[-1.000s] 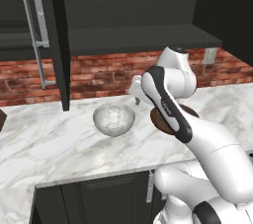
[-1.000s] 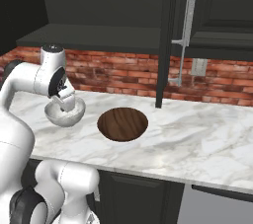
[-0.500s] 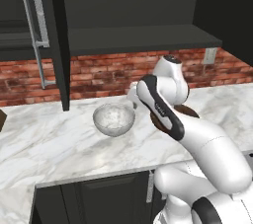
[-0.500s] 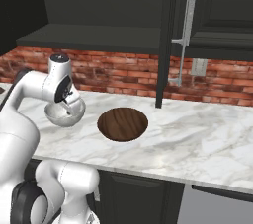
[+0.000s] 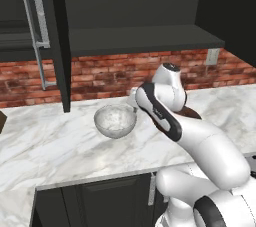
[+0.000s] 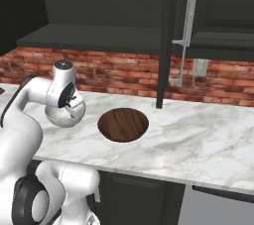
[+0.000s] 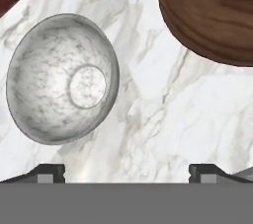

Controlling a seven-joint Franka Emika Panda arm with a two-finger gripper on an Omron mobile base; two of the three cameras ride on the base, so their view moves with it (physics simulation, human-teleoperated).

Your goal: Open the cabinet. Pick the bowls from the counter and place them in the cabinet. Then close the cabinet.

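The cabinet [image 5: 135, 38] stands open, its left door [image 5: 55, 41] and right door [image 6: 171, 35] swung out over the counter [image 5: 45, 146]. The speckled marble-like bowl [image 5: 115, 120] sits upright on the counter. To its right lies the dark wood bowl [image 6: 123, 124], mostly hidden by my arm in the left base view. My gripper [image 7: 126, 174] hovers open well above the counter between the bowls, nearer the marble bowl [image 7: 62, 77], holding nothing. The wood bowl [image 7: 212, 16] is off to the other side. In the right base view the hand [image 6: 73, 107] covers part of the marble bowl [image 6: 53, 117].
A red brick wall strip [image 5: 110, 73] runs behind the counter, with a wall outlet [image 6: 199, 67] on it. Long silver bar handles [image 5: 37, 36] [image 6: 186, 30] stick out from the open doors above the counter. Dark base cabinets [image 6: 149, 199] sit below.
The hand has dropped slightly and shifted toward the marble bowl. The jaws stay open, and both bowls rest where they were.
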